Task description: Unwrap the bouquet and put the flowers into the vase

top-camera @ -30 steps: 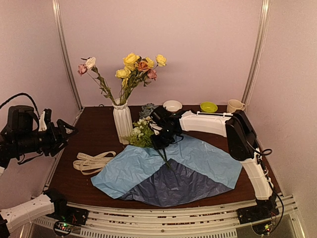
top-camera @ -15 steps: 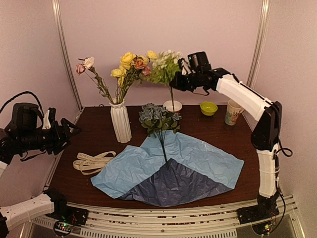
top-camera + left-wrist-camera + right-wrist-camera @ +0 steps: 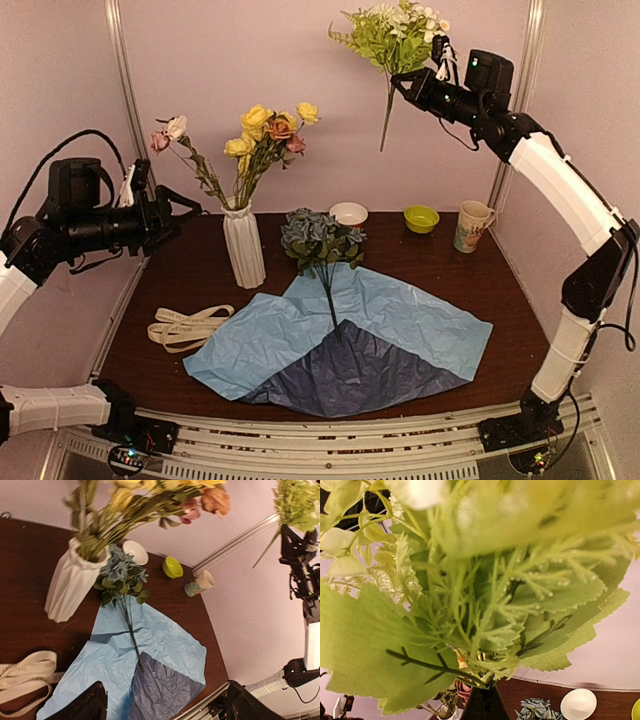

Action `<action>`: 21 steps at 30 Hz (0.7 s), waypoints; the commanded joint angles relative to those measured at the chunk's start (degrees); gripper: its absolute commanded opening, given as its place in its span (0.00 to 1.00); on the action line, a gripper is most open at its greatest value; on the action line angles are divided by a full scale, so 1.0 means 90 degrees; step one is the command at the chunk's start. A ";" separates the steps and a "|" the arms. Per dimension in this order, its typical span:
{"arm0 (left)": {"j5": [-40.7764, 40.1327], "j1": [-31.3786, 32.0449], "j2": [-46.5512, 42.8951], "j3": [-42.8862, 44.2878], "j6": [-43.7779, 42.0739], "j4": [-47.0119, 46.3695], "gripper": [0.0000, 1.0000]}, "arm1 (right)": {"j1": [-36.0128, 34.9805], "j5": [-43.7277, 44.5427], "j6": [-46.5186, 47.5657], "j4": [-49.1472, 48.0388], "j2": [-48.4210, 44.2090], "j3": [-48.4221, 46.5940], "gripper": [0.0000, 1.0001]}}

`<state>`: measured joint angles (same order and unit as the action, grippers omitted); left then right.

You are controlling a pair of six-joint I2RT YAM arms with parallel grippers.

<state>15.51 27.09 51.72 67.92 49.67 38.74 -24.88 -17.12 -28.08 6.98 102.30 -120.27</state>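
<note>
The bouquet is undone: its blue paper [image 3: 390,325] lies spread flat on the table, with a dusty blue cluster [image 3: 320,235] lying on it. The white ribbed vase [image 3: 246,245] holds yellow, pink, orange and white flowers [image 3: 268,128]. My right gripper [image 3: 408,82] is high above the table's back, shut on the stem of a green sprig [image 3: 395,28], whose leaves fill the right wrist view [image 3: 485,595]. My left gripper [image 3: 188,215] hangs open and empty to the left of the vase. In the left wrist view the vase [image 3: 67,585], the blue cluster [image 3: 120,577] and the paper [image 3: 150,650] all show.
A cream ribbon [image 3: 185,325] lies left of the paper. A white bowl [image 3: 348,213], a green bowl [image 3: 421,216] and a patterned mug [image 3: 473,225] stand along the back edge. Metal frame posts [image 3: 135,110] rise at the back corners.
My right arm has lifted the green sprig from beside the vase to high above the back of the table. My left arm has risen and moved toward the vase.
</note>
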 commanded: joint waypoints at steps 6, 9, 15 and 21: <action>-0.0069 0.1864 0.1015 0.0737 -0.1019 -0.2627 0.86 | 0.0011 -0.1532 0.0097 -0.1378 -0.1454 0.2330 0.00; 0.0087 0.2223 0.1545 0.0938 -0.1061 -0.3280 0.87 | 0.0011 -0.1938 0.0022 -0.1767 -0.2003 0.3194 0.00; 0.0306 0.2700 0.2660 0.1715 -0.1416 -0.4393 0.89 | 0.0011 -0.2679 -0.0346 -0.2425 -0.2963 0.4410 0.00; 0.0472 0.3058 0.3820 0.2662 -0.1585 -0.5046 0.92 | -0.0058 -0.3422 -0.1073 -0.3121 -0.3389 0.5001 0.00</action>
<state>17.87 52.88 81.41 86.39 38.06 2.50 -24.88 -41.41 -33.06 -13.63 73.84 -77.47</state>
